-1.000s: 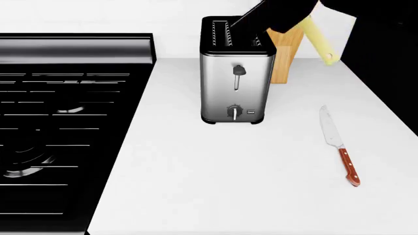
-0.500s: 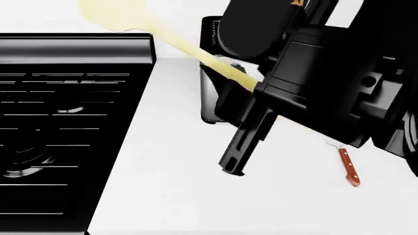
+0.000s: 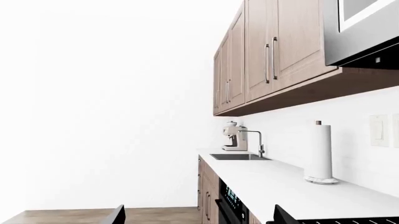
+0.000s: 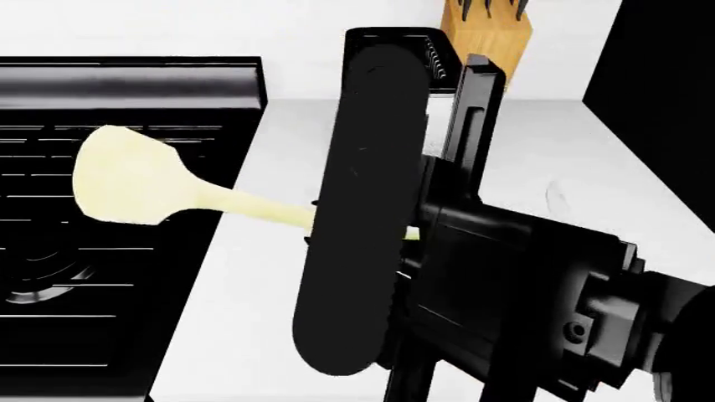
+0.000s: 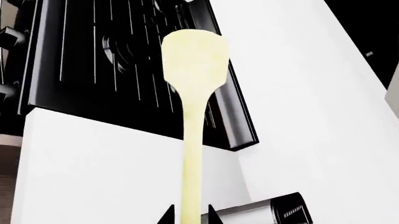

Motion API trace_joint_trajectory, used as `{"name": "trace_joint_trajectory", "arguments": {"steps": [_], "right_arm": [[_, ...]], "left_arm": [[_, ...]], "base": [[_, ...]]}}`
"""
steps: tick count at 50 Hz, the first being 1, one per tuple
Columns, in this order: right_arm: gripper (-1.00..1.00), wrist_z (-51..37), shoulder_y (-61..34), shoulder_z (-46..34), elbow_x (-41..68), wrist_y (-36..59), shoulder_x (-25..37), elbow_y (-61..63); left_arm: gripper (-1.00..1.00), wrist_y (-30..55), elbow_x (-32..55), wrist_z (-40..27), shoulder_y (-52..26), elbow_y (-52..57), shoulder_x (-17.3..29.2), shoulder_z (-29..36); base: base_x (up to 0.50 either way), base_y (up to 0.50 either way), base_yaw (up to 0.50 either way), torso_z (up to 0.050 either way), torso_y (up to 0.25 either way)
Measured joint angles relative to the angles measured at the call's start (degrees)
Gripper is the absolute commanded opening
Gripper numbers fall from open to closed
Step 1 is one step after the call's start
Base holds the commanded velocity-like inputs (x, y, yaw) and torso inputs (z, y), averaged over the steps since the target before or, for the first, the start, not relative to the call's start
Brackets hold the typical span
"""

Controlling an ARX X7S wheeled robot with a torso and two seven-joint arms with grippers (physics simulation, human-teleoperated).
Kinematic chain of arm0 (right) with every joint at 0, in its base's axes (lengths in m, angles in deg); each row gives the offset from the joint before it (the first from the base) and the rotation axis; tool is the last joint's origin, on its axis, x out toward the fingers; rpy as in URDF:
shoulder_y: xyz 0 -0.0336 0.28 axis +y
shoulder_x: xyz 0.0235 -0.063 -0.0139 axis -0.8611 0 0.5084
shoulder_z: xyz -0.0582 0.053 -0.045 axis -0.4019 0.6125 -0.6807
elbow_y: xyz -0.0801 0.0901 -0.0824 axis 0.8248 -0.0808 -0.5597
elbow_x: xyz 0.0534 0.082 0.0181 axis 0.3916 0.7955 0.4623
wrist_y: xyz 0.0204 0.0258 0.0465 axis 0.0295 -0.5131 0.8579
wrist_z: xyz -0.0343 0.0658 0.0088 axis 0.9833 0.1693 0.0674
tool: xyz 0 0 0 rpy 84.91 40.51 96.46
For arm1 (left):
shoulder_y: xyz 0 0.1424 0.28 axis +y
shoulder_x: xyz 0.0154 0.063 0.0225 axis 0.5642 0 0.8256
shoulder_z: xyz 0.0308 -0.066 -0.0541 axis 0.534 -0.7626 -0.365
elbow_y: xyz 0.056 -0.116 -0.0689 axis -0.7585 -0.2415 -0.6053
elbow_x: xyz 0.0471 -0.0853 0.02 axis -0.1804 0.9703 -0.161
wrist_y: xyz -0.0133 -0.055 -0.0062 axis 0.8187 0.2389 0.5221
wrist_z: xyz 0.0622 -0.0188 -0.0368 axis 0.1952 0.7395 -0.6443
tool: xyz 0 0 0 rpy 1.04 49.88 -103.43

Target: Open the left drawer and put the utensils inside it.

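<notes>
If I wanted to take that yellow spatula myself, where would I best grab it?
By the long thin handle, not the blade. The spatula is held in the air by the right gripper, its fingers pinching the handle's far end, with the wide flat blade sticking out over the stove. Come in from the side and close on the bare stretch of handle just behind the blade.
</notes>
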Motion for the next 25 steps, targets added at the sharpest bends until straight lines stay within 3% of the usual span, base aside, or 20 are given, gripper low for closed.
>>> {"name": "trace_joint_trajectory", "arguments": {"steps": [25], "right_arm": [[-1.00, -5.8, 3.6, -2.1, 7.0, -1.5, 1.6, 7.6]], "left_arm": [[1.00, -0.2, -0.6, -0.2, 0.0, 0.0, 0.1, 0.8]], "base": [[0.00, 0.00, 0.00, 0.000, 0.000]]}}
